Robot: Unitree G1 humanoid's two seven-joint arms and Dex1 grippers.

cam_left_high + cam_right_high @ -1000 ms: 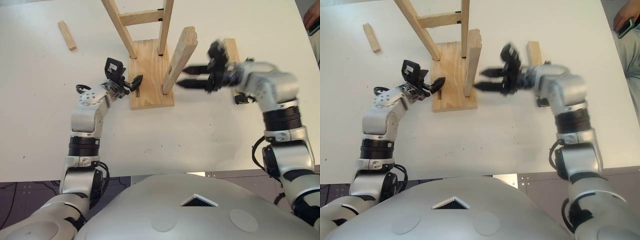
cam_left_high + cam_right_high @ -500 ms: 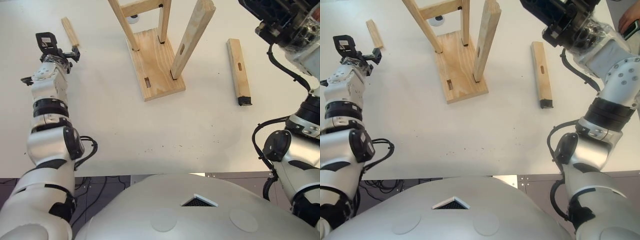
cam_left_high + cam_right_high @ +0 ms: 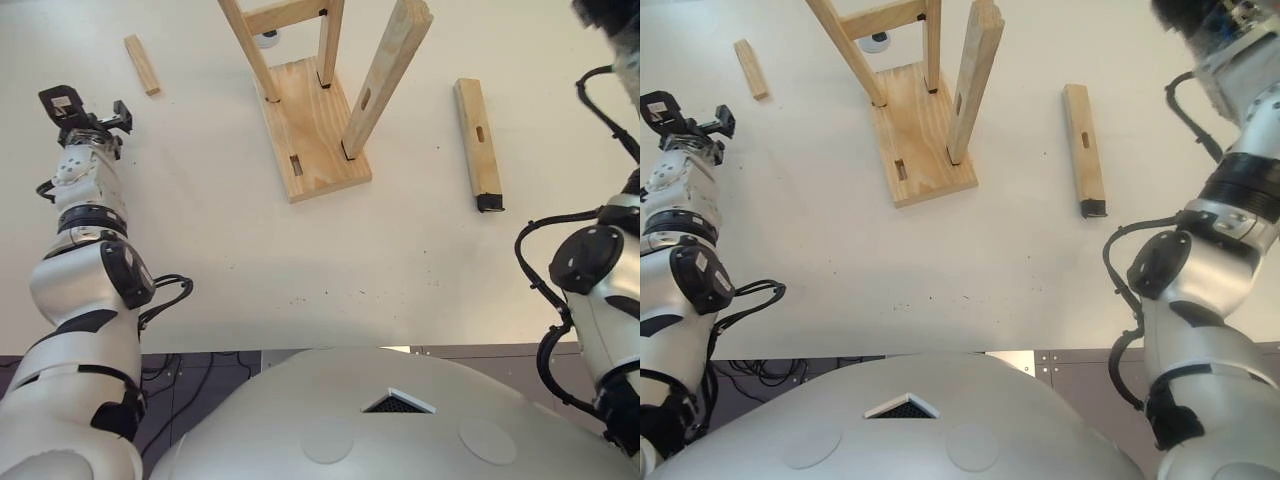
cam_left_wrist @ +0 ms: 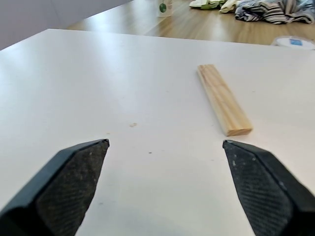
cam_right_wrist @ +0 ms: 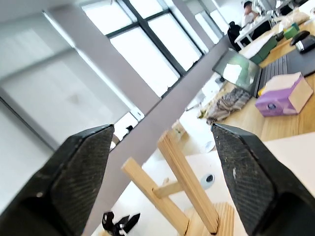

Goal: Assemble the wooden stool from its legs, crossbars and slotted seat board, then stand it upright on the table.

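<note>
The white table (image 3: 420, 250) carries a few wooden parts. Near its middle the slotted seat board (image 3: 315, 130) lies flat, with legs standing up from it. To the right of it, well apart, a loose leg (image 3: 477, 145) lies flat. Far on the left lies a short crossbar (image 3: 142, 65). Behind the board is a small round object (image 3: 874, 41).

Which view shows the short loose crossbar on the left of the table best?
The left wrist view: the short crossbar lies flat on the table beyond the open left claw, grain visible. Both eye views show it small near the table's far left. The right wrist view faces the stool legs instead.
</note>
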